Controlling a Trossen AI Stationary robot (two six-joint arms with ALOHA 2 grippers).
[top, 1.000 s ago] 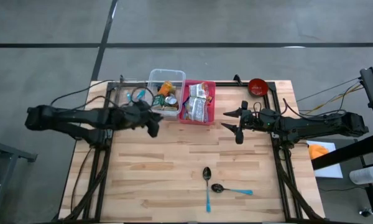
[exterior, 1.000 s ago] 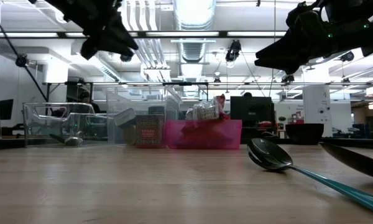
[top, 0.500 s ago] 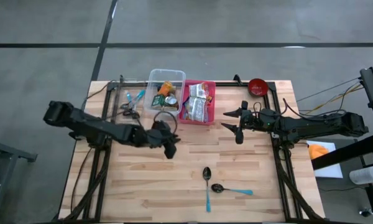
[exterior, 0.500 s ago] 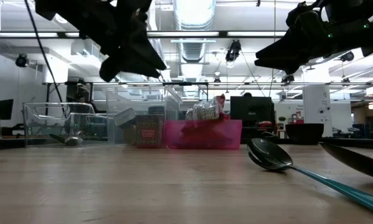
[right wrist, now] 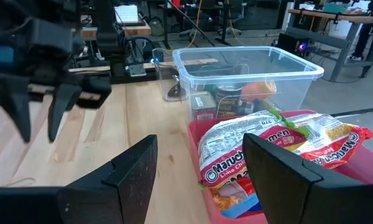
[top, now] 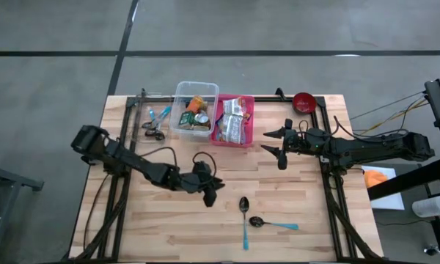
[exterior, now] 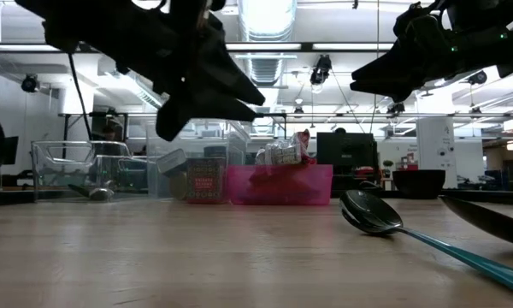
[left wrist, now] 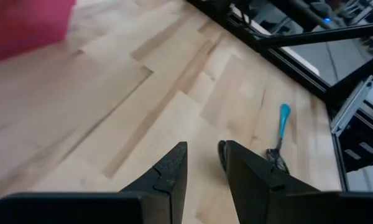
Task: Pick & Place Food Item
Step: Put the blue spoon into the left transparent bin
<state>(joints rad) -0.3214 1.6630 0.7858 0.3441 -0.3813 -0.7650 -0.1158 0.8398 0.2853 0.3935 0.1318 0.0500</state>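
Ramen packets [top: 235,119] lie in a pink bin [top: 250,110] at the table's far side. Beside it a clear bin [top: 183,94] holds cans and small packs [top: 196,116]. My left gripper [top: 210,194] hangs over the bare wood in the table's middle, just left of two spoons [top: 243,207]. Its fingers [left wrist: 174,171] stand a narrow gap apart with nothing between them. My right gripper [top: 277,147] waits open at the right, level with the pink bin [right wrist: 236,199], and touches nothing. The ramen [right wrist: 261,149] shows between its fingers, farther off.
Two blue-handled spoons [left wrist: 280,134] lie near the front middle, close to my left gripper [exterior: 207,85]. A red bowl [top: 303,101] sits at the far right. A clear tray with small tools [top: 154,121] stands at the far left. Bare wood lies front left.
My left gripper has swung from beside the clear bin toward the table's near edge and to the right, sinking and tipping downward, and now hangs close to the spoons. Its finger gap looks the same. The right arm has kept still.
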